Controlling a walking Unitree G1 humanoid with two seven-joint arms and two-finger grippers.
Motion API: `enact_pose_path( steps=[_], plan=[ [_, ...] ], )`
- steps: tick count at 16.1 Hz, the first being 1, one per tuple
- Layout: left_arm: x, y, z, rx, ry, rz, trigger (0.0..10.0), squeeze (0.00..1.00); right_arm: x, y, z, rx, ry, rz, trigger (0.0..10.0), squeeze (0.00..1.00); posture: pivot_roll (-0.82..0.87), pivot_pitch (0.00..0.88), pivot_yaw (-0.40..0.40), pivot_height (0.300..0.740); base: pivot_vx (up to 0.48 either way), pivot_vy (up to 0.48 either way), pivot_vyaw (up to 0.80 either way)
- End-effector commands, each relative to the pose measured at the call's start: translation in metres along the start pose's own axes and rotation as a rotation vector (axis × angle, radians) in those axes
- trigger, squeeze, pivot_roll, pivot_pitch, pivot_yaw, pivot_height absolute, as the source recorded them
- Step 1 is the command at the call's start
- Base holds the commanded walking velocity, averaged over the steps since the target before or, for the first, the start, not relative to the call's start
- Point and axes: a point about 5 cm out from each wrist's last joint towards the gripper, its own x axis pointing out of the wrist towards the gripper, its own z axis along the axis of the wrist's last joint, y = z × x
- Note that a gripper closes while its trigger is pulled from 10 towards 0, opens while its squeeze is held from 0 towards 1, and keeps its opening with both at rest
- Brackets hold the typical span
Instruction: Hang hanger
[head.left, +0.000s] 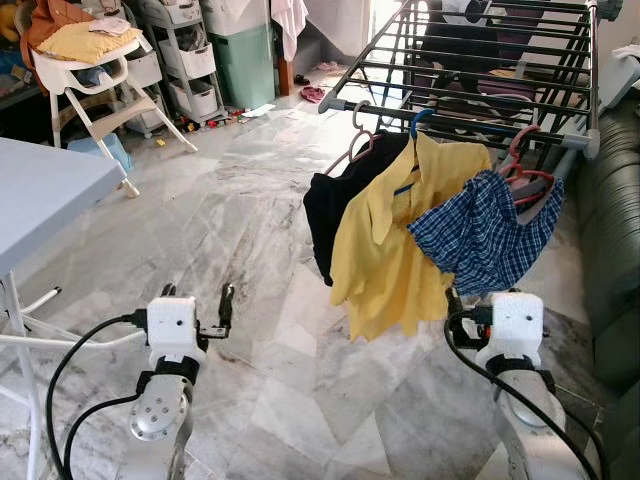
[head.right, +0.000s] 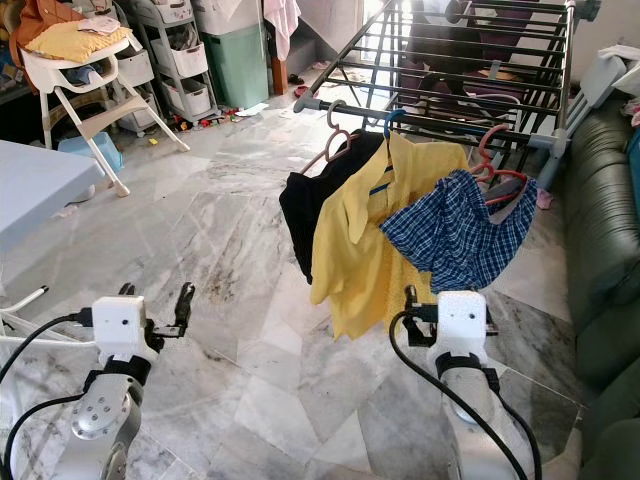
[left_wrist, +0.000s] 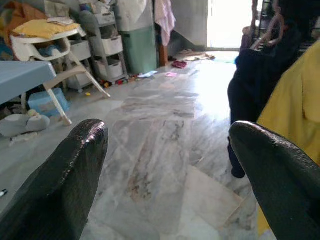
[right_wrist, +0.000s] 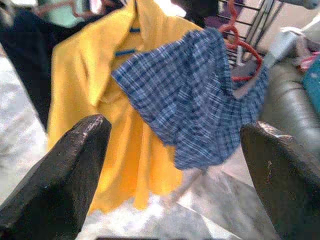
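Observation:
A dark drying rack (head.left: 455, 122) stands ahead. On its front rail hang a black garment (head.left: 335, 205) on a pink hanger (head.left: 358, 140), a yellow shirt (head.left: 390, 240) on a blue hanger (head.left: 420, 122), and a blue plaid shirt (head.left: 485, 235) on a red hanger (head.left: 525, 165). My right gripper (head.left: 480, 297) is open and empty just below the plaid shirt; the right wrist view has that shirt (right_wrist: 195, 100) between its fingers (right_wrist: 65, 170). High over the floor to the left, my left gripper (head.left: 198, 298) is open and empty, well short of the clothes.
A grey table (head.left: 40, 190) stands close on my left. Behind it are a white high chair (head.left: 95, 70) and storage drawers (head.left: 190, 60). A dark sofa (head.left: 610, 240) lines the right side. Marble floor (head.left: 230, 200) stretches between me and the rack.

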Motion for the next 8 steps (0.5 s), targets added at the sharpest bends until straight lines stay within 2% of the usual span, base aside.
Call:
enact_pose_path(
  steps=[1, 2, 3, 5, 7, 8],
  plan=[
    [-0.004, -0.003, -0.002, 0.029, 0.007, -0.026, 10.0, 0.00, 0.000, 0.006, 0.000, 0.055, 0.000, 0.039, 10.0, 0.00, -0.09, 0.000, 0.037, 0.740, 0.000, 0.000, 0.00],
    [-0.007, -0.003, -0.004, 0.014, 0.018, -0.025, 10.0, 0.00, -0.003, 0.005, -0.001, -0.006, -0.013, 0.015, 10.0, 0.00, -0.09, 0.000, 0.037, 0.740, 0.000, 0.000, 0.00],
    [-0.008, -0.002, -0.005, 0.015, 0.025, -0.018, 10.0, 0.00, -0.006, 0.006, -0.005, -0.018, 0.003, 0.025, 10.0, 0.00, -0.09, 0.000, 0.036, 0.740, 0.000, 0.000, 0.00],
    [-0.010, 0.000, -0.006, 0.012, 0.035, -0.029, 10.0, 0.00, -0.013, 0.008, -0.008, -0.001, 0.025, 0.068, 10.0, 0.00, -0.10, 0.000, 0.038, 0.740, 0.000, 0.000, 0.00],
    [-0.010, -0.003, -0.005, 0.010, 0.031, -0.047, 10.0, 0.00, -0.016, 0.010, -0.005, -0.022, 0.004, 0.084, 10.0, 0.00, -0.11, 0.000, 0.039, 0.740, 0.000, 0.000, 0.00],
    [-0.010, -0.005, -0.004, 0.001, 0.025, -0.062, 10.0, 0.00, -0.015, 0.010, -0.002, -0.024, -0.014, 0.089, 10.0, 0.00, -0.11, 0.000, 0.040, 0.740, 0.000, 0.000, 0.43]
  ],
)
